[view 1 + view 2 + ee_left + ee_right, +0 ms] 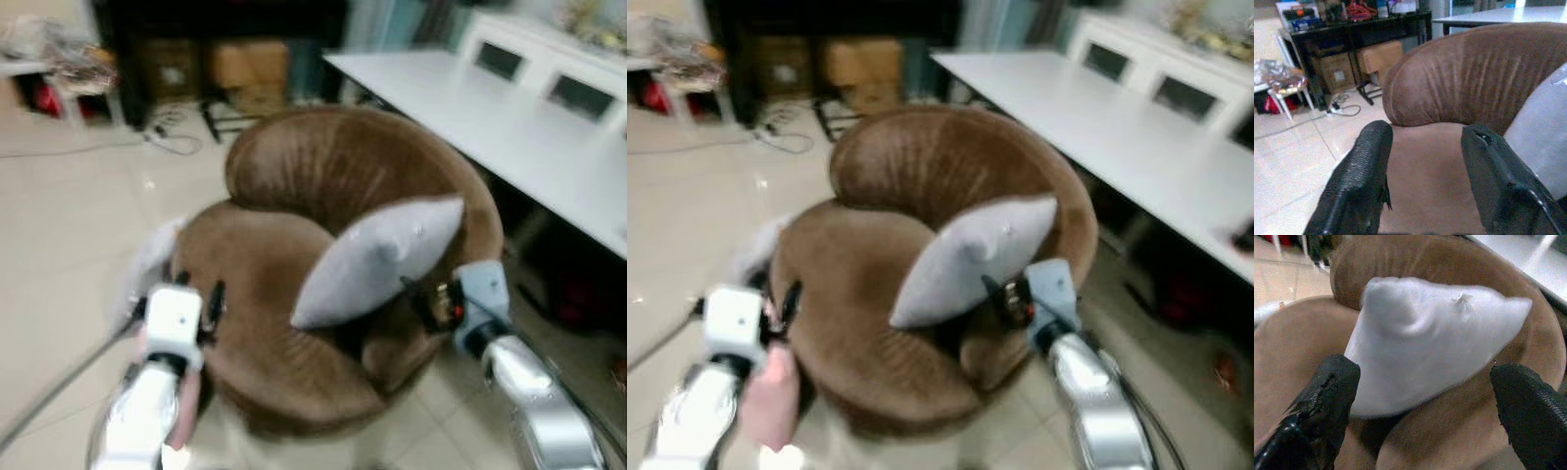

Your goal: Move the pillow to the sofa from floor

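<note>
Pale floor tiles (69, 225) surround a round brown sofa (294, 294), with a long white table (529, 137) along its right. On the seat, a grey pillow (377, 257) leans against the right armrest. The right gripper (1425, 406) hovers just before it, fingers spread, grasping nothing. The left gripper (1422, 181) hangs over the sofa's left edge, likewise released.

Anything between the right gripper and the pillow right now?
Nothing visible. The right gripper is open, and the grey pillow lies straight ahead between its fingers, propped on the brown sofa against the armrest. The left gripper, also open, is over the seat on the other side.
</note>
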Controlling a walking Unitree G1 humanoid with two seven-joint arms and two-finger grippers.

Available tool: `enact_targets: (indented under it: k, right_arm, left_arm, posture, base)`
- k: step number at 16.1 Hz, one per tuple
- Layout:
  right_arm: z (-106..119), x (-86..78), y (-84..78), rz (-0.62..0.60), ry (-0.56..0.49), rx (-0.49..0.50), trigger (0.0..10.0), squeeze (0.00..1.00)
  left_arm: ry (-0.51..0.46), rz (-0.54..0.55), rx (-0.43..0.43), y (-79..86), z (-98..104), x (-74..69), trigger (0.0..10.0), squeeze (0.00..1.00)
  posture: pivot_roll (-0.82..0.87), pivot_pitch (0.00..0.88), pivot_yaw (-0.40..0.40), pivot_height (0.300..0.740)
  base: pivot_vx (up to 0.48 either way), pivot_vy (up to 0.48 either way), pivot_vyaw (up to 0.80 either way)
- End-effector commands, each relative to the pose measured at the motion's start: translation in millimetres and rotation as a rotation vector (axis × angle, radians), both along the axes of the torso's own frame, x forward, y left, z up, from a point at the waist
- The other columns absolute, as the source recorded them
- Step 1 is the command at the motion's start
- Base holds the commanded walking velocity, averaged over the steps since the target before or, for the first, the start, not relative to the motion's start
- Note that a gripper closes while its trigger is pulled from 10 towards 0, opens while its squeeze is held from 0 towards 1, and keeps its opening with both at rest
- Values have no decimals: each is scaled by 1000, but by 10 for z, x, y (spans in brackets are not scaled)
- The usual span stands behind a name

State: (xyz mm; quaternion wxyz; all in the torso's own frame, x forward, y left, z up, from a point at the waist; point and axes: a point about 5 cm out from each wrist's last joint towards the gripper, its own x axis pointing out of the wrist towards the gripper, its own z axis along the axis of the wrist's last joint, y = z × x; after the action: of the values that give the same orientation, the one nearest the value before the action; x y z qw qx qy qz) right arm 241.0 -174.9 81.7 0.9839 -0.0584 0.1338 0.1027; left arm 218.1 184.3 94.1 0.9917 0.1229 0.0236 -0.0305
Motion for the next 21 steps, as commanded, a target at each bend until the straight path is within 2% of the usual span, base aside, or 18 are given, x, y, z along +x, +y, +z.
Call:
enact_targets:
  k: [1, 6, 14, 21]
  right_arm:
    - [83, 22, 6, -19, -40, -7, 10000, 0]
    - [2, -114, 141, -52, -32, 27, 10000, 0]
    - [2, -113, 165, -13, -15, 37, 10000, 0]
    - [10, -140, 164, -6, -7, 50, 10000, 0]
  left_arm:
    - [-7, -24, 3, 5, 42, 20, 10000, 0]
    - [-3, -75, 30, 101, 128, 59, 10000, 0]
    - [5, -55, 6, 58, 97, -11, 10000, 0]
    - [13, -42, -1, 43, 77, -44, 10000, 0]
  posture:
    - [-1, 0, -82, 740]
    - [18, 0, -5, 740]
    - [27, 0, -57, 740]
    - [19, 0, -69, 740]
  base:
    - [0, 311, 0]
    - [0, 328, 0]
    - [0, 378, 0]
    - [0, 386, 0]
